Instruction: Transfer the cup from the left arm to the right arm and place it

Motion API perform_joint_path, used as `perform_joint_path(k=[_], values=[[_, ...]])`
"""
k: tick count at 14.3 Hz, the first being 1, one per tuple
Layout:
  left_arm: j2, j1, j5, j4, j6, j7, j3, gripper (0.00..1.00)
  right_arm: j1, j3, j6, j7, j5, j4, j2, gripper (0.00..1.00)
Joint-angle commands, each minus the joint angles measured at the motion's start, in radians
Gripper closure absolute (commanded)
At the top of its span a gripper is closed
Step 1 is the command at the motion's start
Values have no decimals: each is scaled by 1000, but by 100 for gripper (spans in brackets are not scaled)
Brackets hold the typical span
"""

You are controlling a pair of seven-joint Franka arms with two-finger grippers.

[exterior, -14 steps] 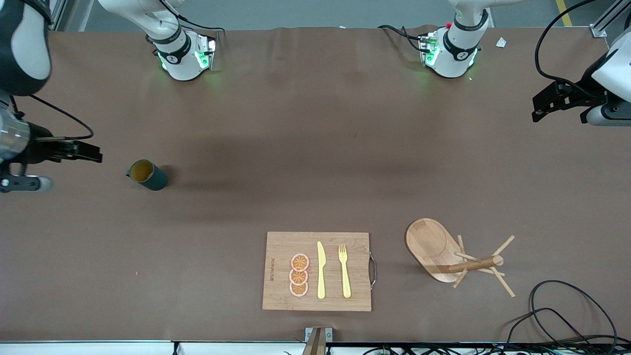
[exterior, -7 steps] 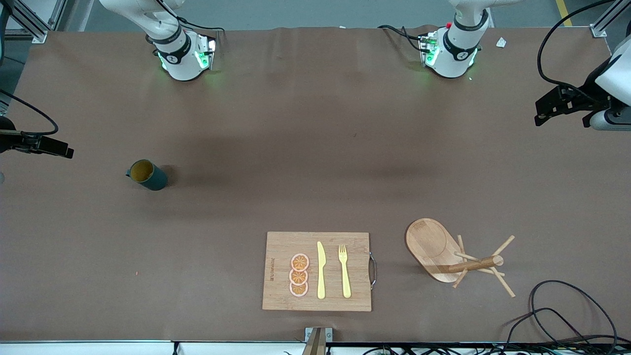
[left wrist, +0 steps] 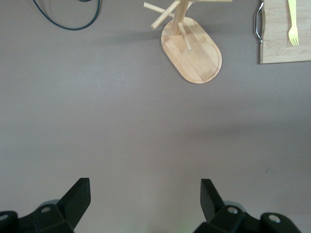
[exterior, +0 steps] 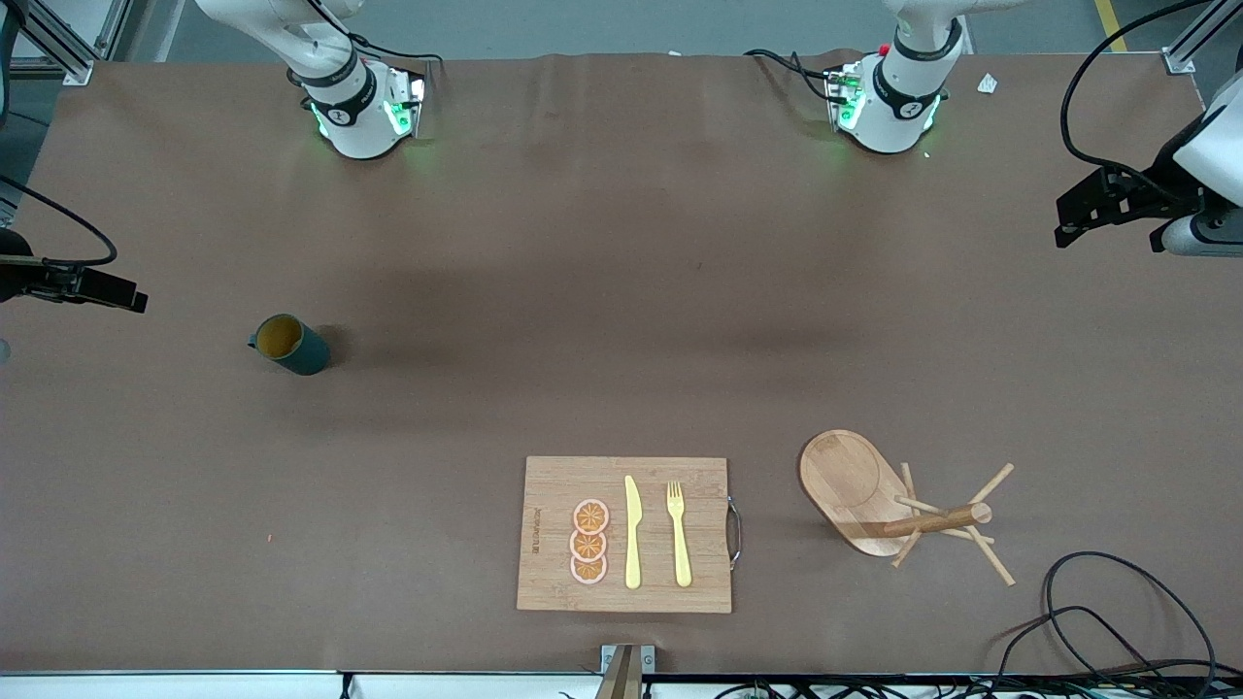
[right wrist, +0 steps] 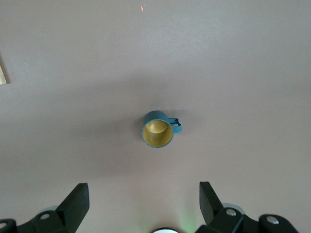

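Observation:
The dark teal cup (exterior: 289, 345) with an ochre inside stands upright on the brown table toward the right arm's end, its handle pointing to that end. It also shows in the right wrist view (right wrist: 157, 132), seen from above. My right gripper (exterior: 117, 289) is open and empty, high over the table's edge at the right arm's end, well apart from the cup; the right wrist view (right wrist: 143, 204) shows its jaws wide apart. My left gripper (exterior: 1073, 218) is open and empty over the left arm's end of the table; it also shows in the left wrist view (left wrist: 146, 201).
A wooden cutting board (exterior: 544, 495) with orange slices (exterior: 588, 542), a yellow knife (exterior: 632, 534) and fork (exterior: 678, 532) lies near the front edge. A wooden mug tree (exterior: 874, 495) stands beside it, also in the left wrist view (left wrist: 194, 53). Black cables (exterior: 1097, 621) lie at the corner.
My right arm has drawn back from the cup toward the table's end, mostly out of the front view. The left gripper shifted slightly outward. The cup has not moved.

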Motion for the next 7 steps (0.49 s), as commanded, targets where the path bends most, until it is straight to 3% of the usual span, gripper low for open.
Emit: perform_joint_path(k=[1,2,3,7], values=[[-6,4,7,21,2,20,0,0,-75,74,-18,20,26,13,-4,0],[-6,5,7,21,2,21,0,0,-117,137,-13,20,16,8,-14,0],[-6,5,7,21,2,21,0,0,-126,159,-7,20,12,-17,-30,0],[-4,4,7,20,1,20,0,0,-110,160,59,15,-3,-165,-143,0]])
